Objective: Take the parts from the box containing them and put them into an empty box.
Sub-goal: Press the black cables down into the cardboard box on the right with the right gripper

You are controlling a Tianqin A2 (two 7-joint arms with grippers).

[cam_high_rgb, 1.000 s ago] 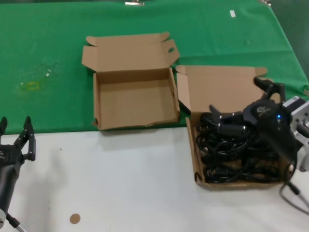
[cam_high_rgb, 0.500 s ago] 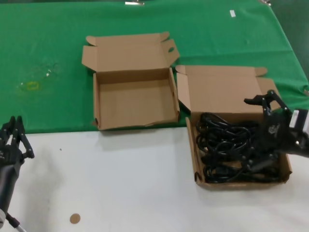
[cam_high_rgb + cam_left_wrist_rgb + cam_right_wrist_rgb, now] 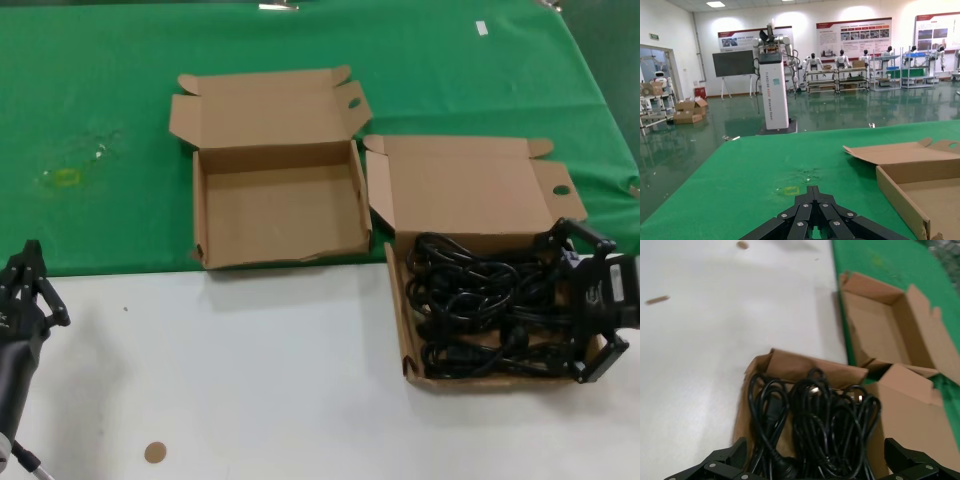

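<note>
The parts, black power cords (image 3: pixel 480 305) in looped bundles, fill the box containing them (image 3: pixel 470 190), whose lid flap has a round hole. My right gripper (image 3: pixel 577 303) sits open at that box's right end, one finger by the back wall and one by the front corner. In the right wrist view the cords (image 3: pixel 815 420) lie just ahead of the open right gripper (image 3: pixel 815 456), with nothing held. The empty box (image 3: pixel 280 215) with the oval flap hole stands to the left on the green cloth. My left gripper (image 3: pixel 32 258) is parked shut at the table's left edge.
The boxes nearly touch at the full box's side flap (image 3: pixel 381 195). The white table (image 3: pixel 250 380) carries a small brown disc (image 3: pixel 154 452). A yellowish mark (image 3: pixel 60 177) lies on the green cloth (image 3: pixel 100 100); the left gripper (image 3: pixel 813 190) points toward it.
My right gripper has swung off the top of the cords to the box's right end and turned, still open. The left gripper has gone from open to shut.
</note>
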